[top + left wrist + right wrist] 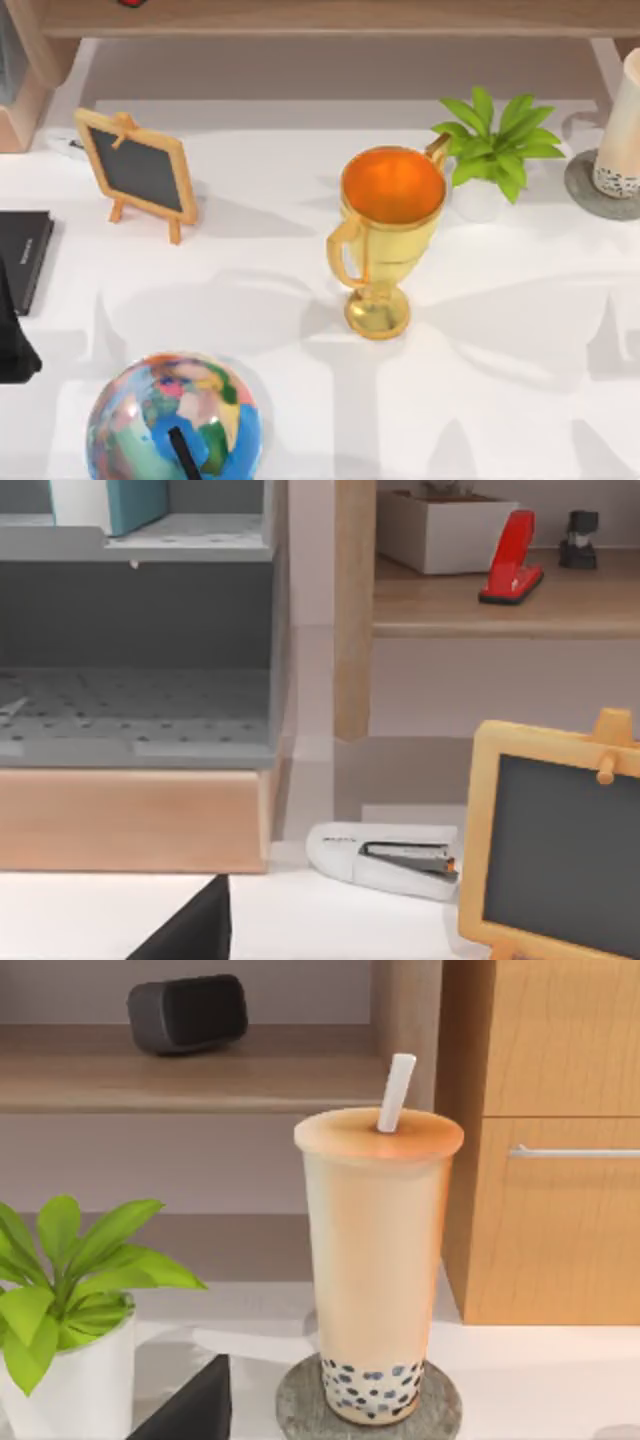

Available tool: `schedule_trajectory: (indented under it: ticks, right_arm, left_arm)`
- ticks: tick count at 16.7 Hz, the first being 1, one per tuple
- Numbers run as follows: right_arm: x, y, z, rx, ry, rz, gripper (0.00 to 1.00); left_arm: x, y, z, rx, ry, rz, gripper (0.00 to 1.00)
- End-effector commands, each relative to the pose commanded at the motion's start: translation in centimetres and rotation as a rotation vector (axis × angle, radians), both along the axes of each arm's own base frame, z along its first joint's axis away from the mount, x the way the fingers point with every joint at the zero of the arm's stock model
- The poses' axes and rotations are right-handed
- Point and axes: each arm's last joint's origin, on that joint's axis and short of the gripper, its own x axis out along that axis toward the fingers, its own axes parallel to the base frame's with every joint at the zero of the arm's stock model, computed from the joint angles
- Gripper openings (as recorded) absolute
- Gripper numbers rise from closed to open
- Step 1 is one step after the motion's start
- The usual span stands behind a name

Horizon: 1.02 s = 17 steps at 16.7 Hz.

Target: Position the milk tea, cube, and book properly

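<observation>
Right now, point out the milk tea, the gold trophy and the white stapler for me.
milk tea (pixel 375 1260): right wrist view, middle of the cup wall.
gold trophy (pixel 385 245): top view, front of the bowl.
white stapler (pixel 385 858): left wrist view, its body.

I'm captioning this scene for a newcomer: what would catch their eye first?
Probably the gold trophy with its orange bowl, standing mid-table, and the colourful globe at the near edge. At the right side, the milk tea stands upright on a round grey coaster beside a leafy potted plant.
</observation>
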Motion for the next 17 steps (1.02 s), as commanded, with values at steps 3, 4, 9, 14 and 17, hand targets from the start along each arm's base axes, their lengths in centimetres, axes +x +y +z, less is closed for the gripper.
schedule_trajectory:
  ticks: [3,4,9,14,17]
  right_arm:
    - [0.0,0.0,0.0,0.000,0.000,0.000,1.00]
    - [0.0,0.0,0.0,0.000,0.000,0.000,1.00]
    - [0.0,0.0,0.0,0.000,0.000,0.000,1.00]
    - [0.0,0.0,0.0,0.000,0.000,0.000,1.00]
    - [0.0,0.0,0.0,0.000,0.000,0.000,1.00]
  left_arm:
    - [0.0,0.0,0.0,0.000,0.000,0.000,1.00]
    - [0.0,0.0,0.3,-0.001,-0.005,-0.002,1.00]
    - [0.7,0.4,5.8,-0.004,-0.065,-0.018,1.00]
    - [6.2,2.0,13.2,-0.004,-0.067,-0.013,1.00]
    - [12.5,4.3,15.9,-0.008,-0.043,-0.005,1.00]
